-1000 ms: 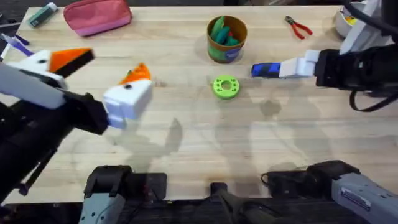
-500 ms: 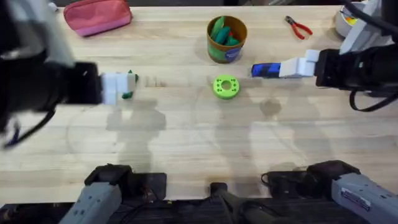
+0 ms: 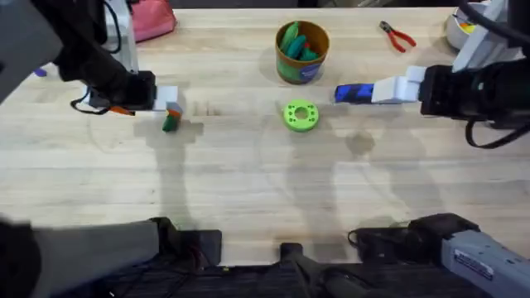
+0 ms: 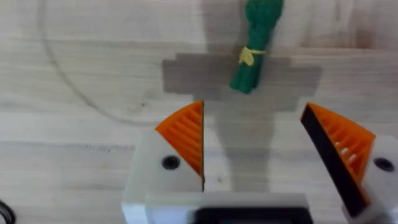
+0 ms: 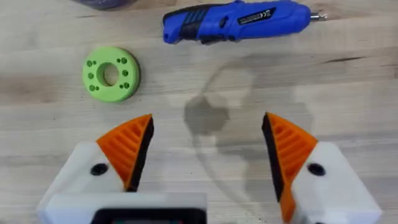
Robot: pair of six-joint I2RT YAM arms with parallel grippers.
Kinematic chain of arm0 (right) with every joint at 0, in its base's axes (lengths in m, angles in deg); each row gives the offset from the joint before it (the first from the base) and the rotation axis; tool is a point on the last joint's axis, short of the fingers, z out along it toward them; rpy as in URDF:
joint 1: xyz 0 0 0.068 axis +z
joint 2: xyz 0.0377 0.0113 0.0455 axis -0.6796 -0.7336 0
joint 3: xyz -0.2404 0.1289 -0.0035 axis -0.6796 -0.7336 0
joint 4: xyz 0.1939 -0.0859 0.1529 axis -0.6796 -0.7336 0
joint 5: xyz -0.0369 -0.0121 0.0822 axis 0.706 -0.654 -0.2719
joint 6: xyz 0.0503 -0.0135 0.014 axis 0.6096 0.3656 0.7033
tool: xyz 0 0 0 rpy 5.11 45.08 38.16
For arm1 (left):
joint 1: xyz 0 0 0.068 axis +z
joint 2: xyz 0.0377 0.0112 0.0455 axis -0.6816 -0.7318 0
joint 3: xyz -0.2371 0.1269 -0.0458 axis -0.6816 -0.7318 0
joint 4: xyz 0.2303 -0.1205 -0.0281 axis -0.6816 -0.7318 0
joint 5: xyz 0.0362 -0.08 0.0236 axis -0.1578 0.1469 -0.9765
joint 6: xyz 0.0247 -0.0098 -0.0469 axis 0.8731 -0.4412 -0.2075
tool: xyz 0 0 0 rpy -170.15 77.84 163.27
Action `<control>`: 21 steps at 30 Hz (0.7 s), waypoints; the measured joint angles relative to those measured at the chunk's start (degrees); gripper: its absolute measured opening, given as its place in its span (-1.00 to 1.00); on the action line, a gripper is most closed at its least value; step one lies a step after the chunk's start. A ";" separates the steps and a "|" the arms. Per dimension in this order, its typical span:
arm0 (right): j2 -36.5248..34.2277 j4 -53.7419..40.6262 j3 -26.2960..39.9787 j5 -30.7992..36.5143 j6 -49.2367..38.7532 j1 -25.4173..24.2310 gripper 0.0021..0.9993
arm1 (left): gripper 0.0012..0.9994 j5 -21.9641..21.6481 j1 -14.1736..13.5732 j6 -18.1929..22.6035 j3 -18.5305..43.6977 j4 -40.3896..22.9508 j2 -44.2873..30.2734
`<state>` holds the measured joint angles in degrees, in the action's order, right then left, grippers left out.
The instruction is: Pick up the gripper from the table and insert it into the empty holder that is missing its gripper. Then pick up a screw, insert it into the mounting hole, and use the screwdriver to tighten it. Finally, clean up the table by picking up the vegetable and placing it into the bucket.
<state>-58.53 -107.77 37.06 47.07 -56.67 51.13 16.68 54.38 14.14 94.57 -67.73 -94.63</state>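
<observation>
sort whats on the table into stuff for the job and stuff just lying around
For the job:
vegetable
bucket
screwdriver
left end effector, open near the vegetable

Just lying about:
lime-green ring
red-handled pliers
pink pouch

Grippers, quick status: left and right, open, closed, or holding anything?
Left end effector: open, empty, over the vegetable.
Right end effector: open, empty; screwdriver lies on the table beyond it.
</observation>
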 joint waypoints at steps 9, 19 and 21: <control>-1.04 0.04 0.00 0.00 0.00 0.00 0.98 | 0.92 0.87 0.14 6.30 0.04 5.66 -10.66; -4.13 0.11 -0.02 0.02 -0.02 0.00 0.93 | 0.70 1.67 0.14 7.37 0.39 12.19 -16.37; -4.13 0.09 -0.01 0.02 0.00 0.00 0.93 | 0.64 1.80 0.14 7.37 0.39 12.40 -16.36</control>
<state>-62.66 -107.68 37.06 47.10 -56.67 51.13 18.49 54.52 21.51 94.97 -55.33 -110.98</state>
